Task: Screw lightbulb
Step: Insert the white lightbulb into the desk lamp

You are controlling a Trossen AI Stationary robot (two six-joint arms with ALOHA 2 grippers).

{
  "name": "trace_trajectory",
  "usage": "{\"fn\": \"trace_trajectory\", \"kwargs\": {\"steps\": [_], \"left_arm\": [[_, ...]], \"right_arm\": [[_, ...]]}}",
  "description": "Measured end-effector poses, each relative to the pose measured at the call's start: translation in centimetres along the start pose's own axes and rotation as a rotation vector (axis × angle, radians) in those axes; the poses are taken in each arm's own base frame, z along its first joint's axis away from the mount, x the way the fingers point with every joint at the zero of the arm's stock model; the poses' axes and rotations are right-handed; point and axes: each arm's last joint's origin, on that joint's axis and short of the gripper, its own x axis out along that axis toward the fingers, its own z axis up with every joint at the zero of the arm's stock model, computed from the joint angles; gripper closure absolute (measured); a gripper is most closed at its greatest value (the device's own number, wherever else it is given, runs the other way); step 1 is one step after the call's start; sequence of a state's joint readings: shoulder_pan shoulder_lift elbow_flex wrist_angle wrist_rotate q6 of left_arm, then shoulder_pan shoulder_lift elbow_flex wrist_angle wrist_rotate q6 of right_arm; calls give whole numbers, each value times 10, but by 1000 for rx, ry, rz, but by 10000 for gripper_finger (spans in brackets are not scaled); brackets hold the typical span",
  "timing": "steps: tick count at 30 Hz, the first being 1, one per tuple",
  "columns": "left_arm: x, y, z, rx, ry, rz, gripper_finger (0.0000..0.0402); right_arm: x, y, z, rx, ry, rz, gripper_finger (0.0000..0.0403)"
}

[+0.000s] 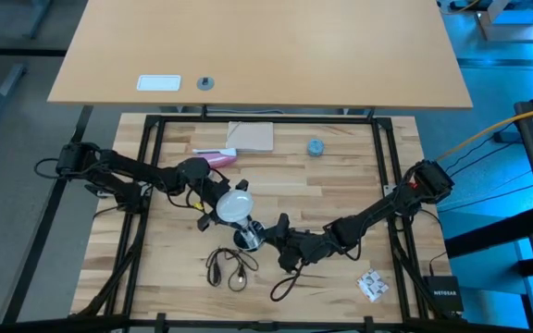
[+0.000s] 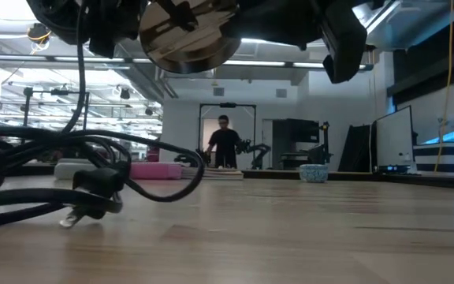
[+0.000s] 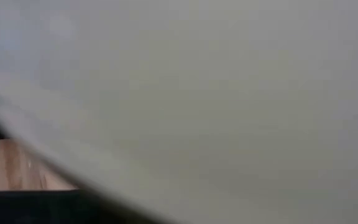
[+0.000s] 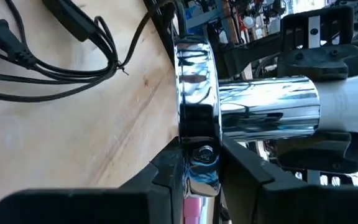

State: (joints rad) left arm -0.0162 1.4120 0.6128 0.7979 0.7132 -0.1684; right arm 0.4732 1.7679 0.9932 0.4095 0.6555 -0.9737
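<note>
White lightbulb [image 1: 233, 205] sits clamped in left gripper [image 1: 222, 205] fingers, high view, above the worktop [image 1: 340, 194]. Right wrist view: right gripper [image 4: 201, 163] fingers clamped on chrome socket [image 4: 253, 106], lightbulb's neck entering its mouth beyond the fingers.

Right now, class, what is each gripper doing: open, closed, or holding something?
Left gripper: closed on the lightbulb.
Right gripper: closed on the silvery socket, held off the table.
</note>
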Motion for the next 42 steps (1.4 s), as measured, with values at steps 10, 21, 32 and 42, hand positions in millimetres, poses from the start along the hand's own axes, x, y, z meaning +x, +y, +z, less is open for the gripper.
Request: {"fn": "trace_trajectory", "kwargs": {"steps": [10, 21, 32, 42], "left_arm": [[1, -4, -3, -17, 27, -70, 249], [-3, 5, -2, -32, 6, 44, 249], [-20, 30, -5, -224, -25, 406, 249], [-26, 38, -2, -354, -114, 553, 249]], "right_arm": [[1, 3, -9, -40, 127, -20, 291], [-3, 3, -6, -35, 183, -75, 222], [-23, -10, 34, -125, 230, -151, 219], [-15, -17, 32, 24, 179, 33, 220]]}}
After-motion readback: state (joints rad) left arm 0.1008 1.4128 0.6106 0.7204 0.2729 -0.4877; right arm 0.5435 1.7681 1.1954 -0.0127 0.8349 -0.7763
